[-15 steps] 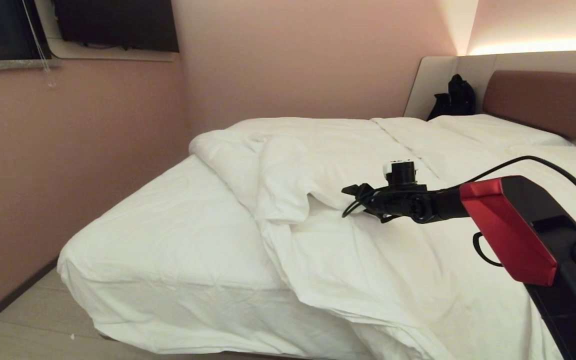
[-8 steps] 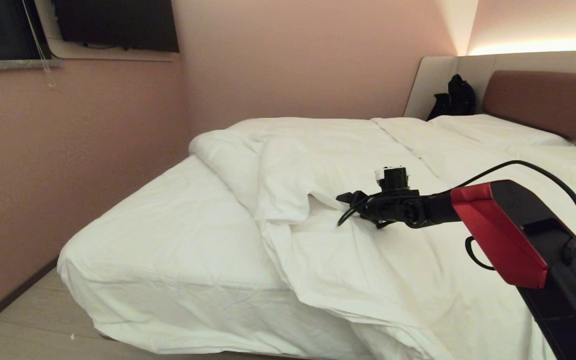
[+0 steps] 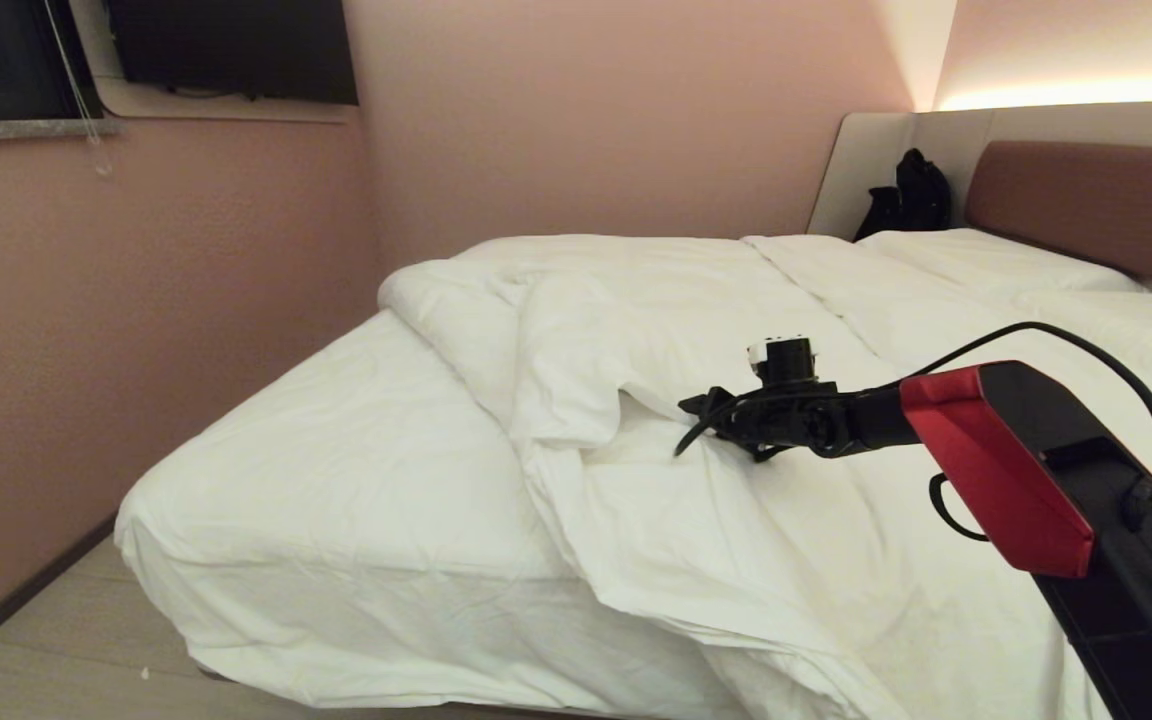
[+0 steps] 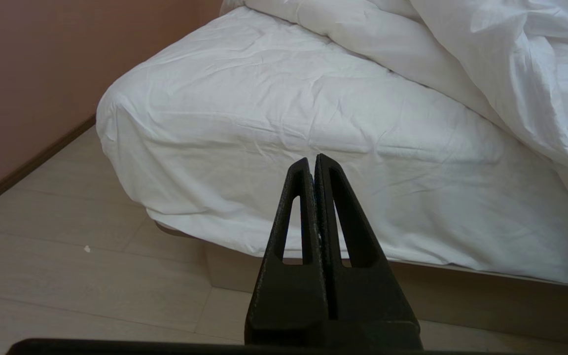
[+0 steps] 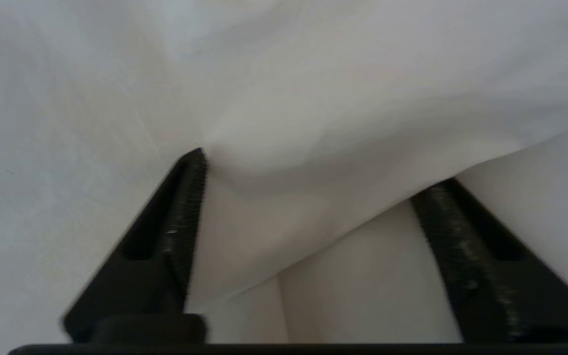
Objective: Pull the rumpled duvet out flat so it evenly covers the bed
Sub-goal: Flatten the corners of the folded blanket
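The duvet [image 3: 656, 330] lies rumpled and folded back across the middle of the bed [image 3: 336, 460], leaving the near-left part of the white sheet bare. My right gripper [image 3: 701, 405] reaches out low over the duvet, at the edge of a raised fold. In the right wrist view the right gripper [image 5: 321, 170] is open, its jaws wide apart with a bulge of the duvet [image 5: 313, 98] between them. My left gripper [image 4: 312, 160] is shut and empty, held low before the bed's near-left corner [image 4: 274, 113], apart from the duvet [image 4: 486, 54].
A pink wall [image 3: 136, 350] runs close along the bed's left side, with a strip of pale floor [image 3: 56, 640] between. The brown headboard [image 3: 1096, 200], flat pillows [image 3: 986, 260] and a black bag [image 3: 911, 195] are at the far right.
My right arm has sunk a little and shifted left, bringing the gripper down onto the duvet fold. The duvet and the left gripper have not moved.
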You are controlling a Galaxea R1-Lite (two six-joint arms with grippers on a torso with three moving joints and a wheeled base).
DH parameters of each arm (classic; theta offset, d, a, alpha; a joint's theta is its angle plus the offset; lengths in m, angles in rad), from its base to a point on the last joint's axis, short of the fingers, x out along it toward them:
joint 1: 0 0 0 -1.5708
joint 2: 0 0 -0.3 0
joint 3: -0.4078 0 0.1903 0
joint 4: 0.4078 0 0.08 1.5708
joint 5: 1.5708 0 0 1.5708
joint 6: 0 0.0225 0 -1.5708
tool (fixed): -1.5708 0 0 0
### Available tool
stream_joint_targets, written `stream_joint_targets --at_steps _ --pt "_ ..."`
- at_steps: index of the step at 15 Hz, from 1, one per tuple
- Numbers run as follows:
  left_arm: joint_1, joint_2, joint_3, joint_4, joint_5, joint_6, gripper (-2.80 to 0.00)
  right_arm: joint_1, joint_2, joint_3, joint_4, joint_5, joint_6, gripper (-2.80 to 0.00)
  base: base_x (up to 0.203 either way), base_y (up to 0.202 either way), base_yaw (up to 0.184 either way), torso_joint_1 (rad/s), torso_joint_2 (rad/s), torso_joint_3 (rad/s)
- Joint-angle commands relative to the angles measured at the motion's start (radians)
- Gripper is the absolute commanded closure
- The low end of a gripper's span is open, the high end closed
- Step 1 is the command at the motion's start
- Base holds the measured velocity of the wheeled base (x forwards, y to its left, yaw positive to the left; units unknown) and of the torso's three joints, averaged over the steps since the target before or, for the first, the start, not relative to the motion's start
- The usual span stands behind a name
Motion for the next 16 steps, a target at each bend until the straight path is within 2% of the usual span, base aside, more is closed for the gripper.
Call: stream_joint_targets --at_steps 1,12,16 --pt "0.000 0.000 0.000 0.000 0.000 0.000 0.00 -0.002 -0.004 0.000 -0.010 0.002 0.002 0.00 0.000 0.000 0.000 0.000 0.00 0.000" --pt "0.000 0.000 0.000 0.000 0.000 -0.002 0.00 -0.005 -0.060 0.000 -0.002 0.005 0.007 0.00 0.000 0.000 0.000 0.000 0.00 0.000" --pt "0.000 0.000 0.000 0.000 0.000 0.000 0.00 0.014 -0.123 0.001 0.014 0.009 0.039 0.00 0.000 0.000 0.000 0.000 0.00 0.000"
